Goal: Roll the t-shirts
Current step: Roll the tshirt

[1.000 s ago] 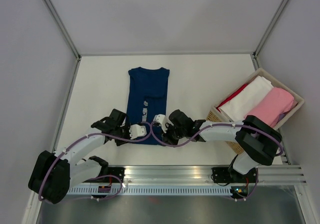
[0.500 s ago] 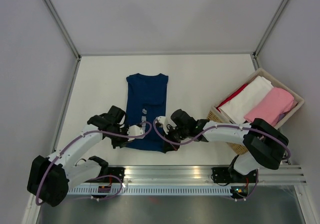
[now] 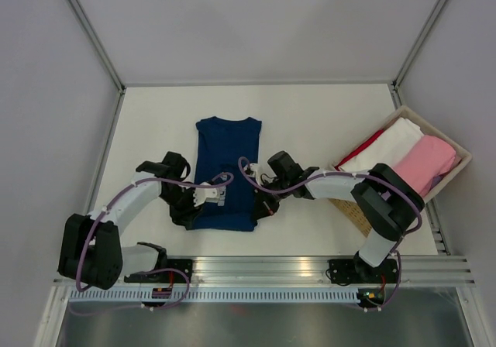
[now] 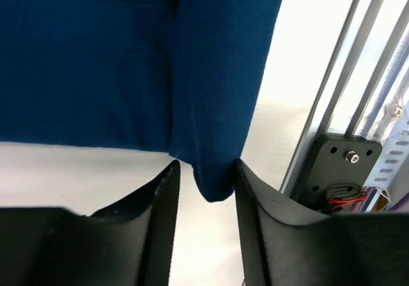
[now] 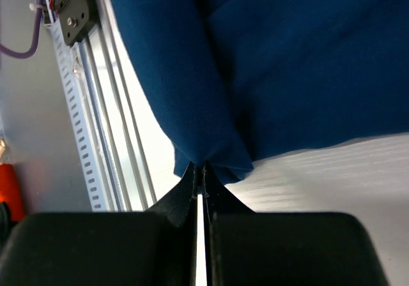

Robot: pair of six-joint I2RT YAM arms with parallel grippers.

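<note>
The navy blue t-shirt [image 3: 225, 169] lies folded into a narrow strip on the white table, collar at the far end. My left gripper [image 3: 192, 215] is at its near left corner. In the left wrist view the gripper [image 4: 204, 168] is open, with a hanging fold of the navy shirt [image 4: 217, 94] between the fingers. My right gripper [image 3: 262, 209] is at the near right corner. In the right wrist view it [image 5: 200, 168] is shut on a pinch of the navy hem [image 5: 211, 147].
A wicker basket [image 3: 463, 152] at the right edge holds white [image 3: 385, 149], pink [image 3: 425, 163] and red [image 3: 363, 147] shirts. The aluminium rail [image 3: 310, 268] runs along the near table edge, close to the shirt's hem. Grey walls close in the left, back and right.
The navy shirt has slid toward the near edge, pulled by both grippers. Both arms still sit at the shirt's near corners.
</note>
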